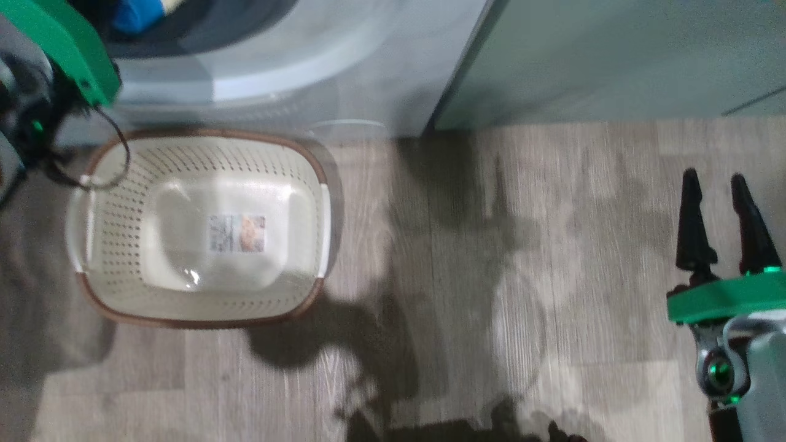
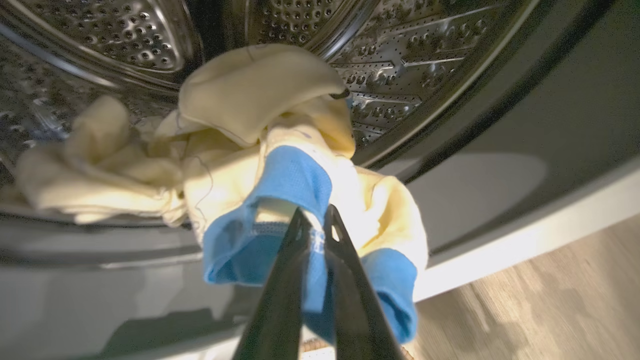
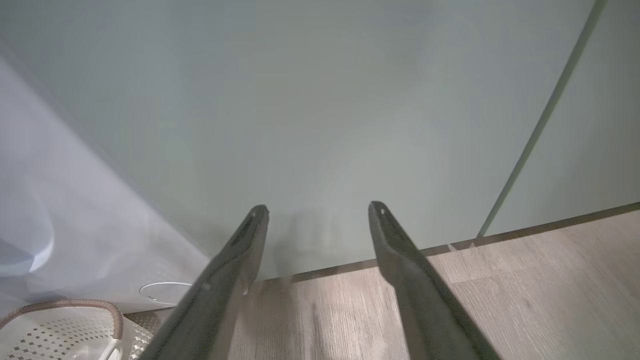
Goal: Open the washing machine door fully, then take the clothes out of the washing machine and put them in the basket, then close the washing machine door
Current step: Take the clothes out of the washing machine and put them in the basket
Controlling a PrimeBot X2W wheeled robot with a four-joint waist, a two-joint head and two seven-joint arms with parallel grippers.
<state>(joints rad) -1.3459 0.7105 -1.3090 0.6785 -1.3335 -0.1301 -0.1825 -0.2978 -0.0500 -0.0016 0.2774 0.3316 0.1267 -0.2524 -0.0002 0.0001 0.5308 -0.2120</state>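
In the left wrist view my left gripper [image 2: 316,216] is shut on a blue patch of the clothes [image 2: 280,180], a pale yellow bundle hanging over the lip of the washing machine [image 2: 480,200] from its steel drum [image 2: 400,45]. A second cream garment [image 2: 90,170] lies further left in the drum. The head view shows the white washing machine [image 1: 344,67] at the top, a bit of blue cloth [image 1: 138,15] in its opening, and the empty cream basket [image 1: 116,239] on the floor just below. My right gripper [image 1: 718,184] hovers open over the floor at the right. The washing machine door is out of view.
A pale green cabinet [image 1: 614,55] stands to the right of the machine, and its flat doors [image 3: 350,100] face my right gripper [image 3: 317,210]. Grey wood floor [image 1: 491,276] spreads right of the basket. A dark cable [image 1: 116,141] loops over the basket's left rim.
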